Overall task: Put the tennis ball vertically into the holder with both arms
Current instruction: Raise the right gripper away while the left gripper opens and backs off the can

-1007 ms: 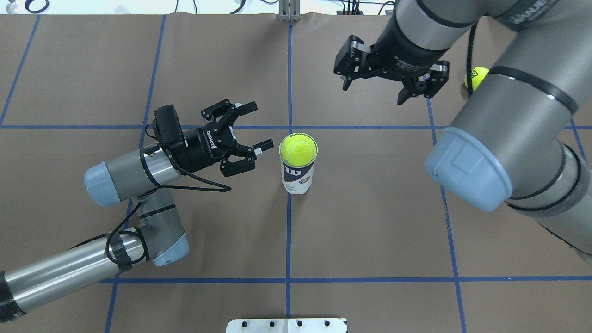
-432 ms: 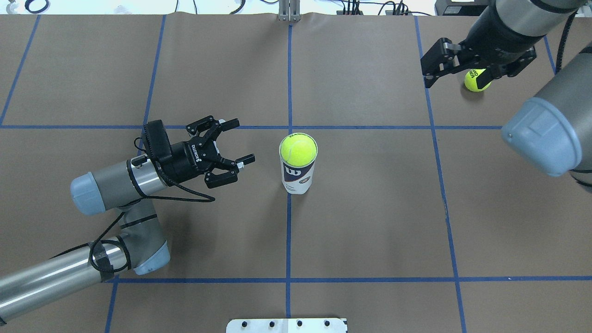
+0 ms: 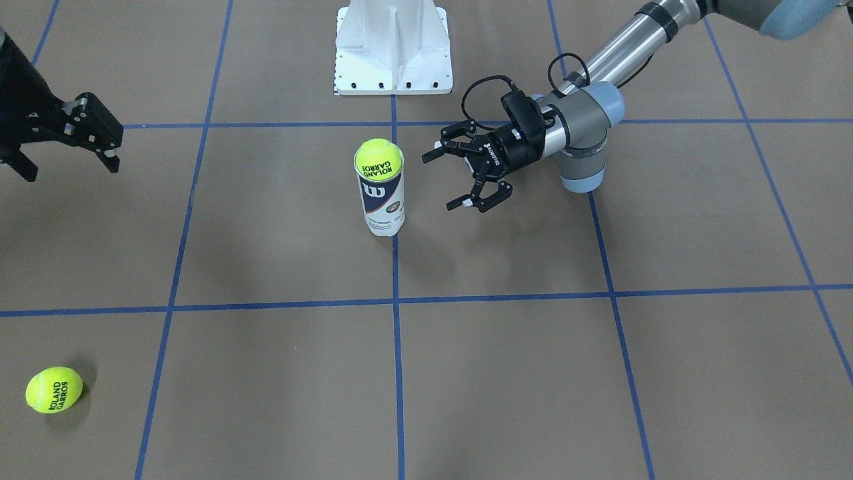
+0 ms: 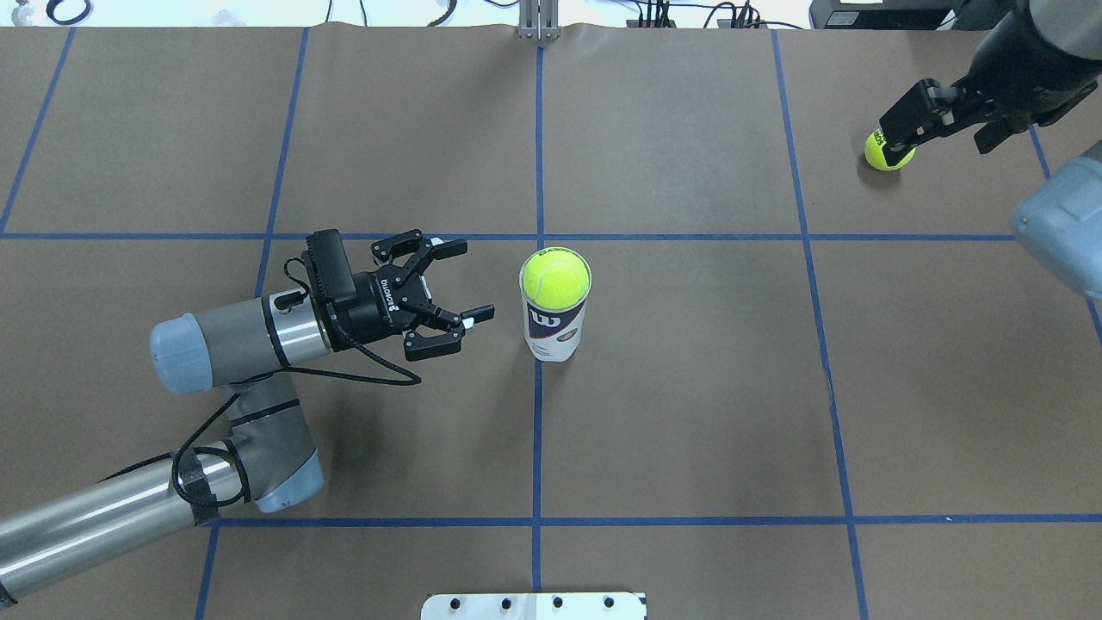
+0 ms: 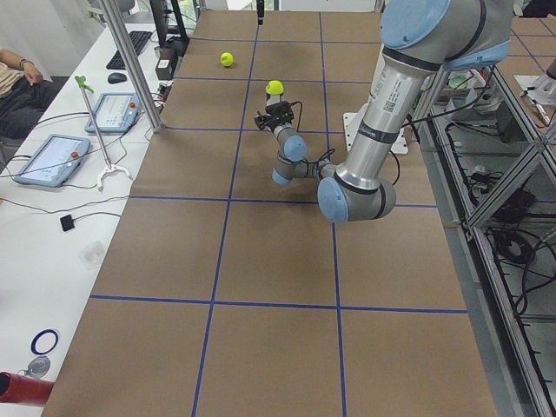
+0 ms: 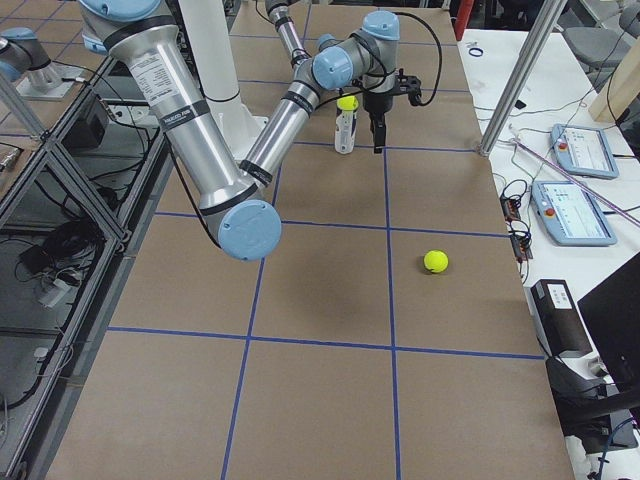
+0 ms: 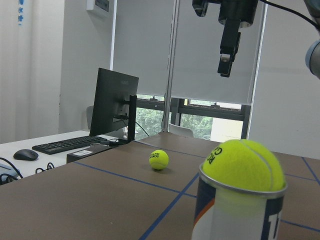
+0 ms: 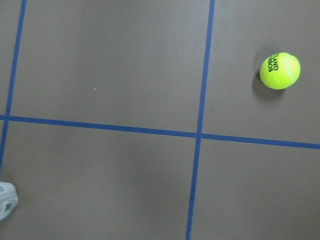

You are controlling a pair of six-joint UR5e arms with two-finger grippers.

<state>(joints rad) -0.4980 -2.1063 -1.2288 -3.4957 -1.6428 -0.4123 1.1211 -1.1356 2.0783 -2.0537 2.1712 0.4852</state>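
The holder (image 4: 554, 334) is a clear can with a navy-and-white label, standing upright at the table's centre (image 3: 383, 203). One tennis ball (image 4: 555, 280) sits in its mouth, half above the rim (image 7: 243, 165). My left gripper (image 4: 466, 282) is open, level with the can's top and a short gap to its left, holding nothing (image 3: 444, 180). A second tennis ball (image 3: 54, 390) lies loose at the far right of the table (image 8: 280, 70). My right gripper (image 4: 944, 136) hangs open high up, to the side of that loose ball, empty.
The white pedestal base (image 3: 393, 47) stands at the robot's edge of the table. Blue tape lines cross the brown table top (image 4: 689, 413). Side benches hold tablets (image 5: 50, 159), cables, a keyboard and a monitor (image 7: 116, 105). A person's arm (image 5: 13, 74) shows at the far bench.
My right arm swung from above the table's upper middle out to the right, short of the loose ball. The left gripper drew back, then came closer to the can again, still open.
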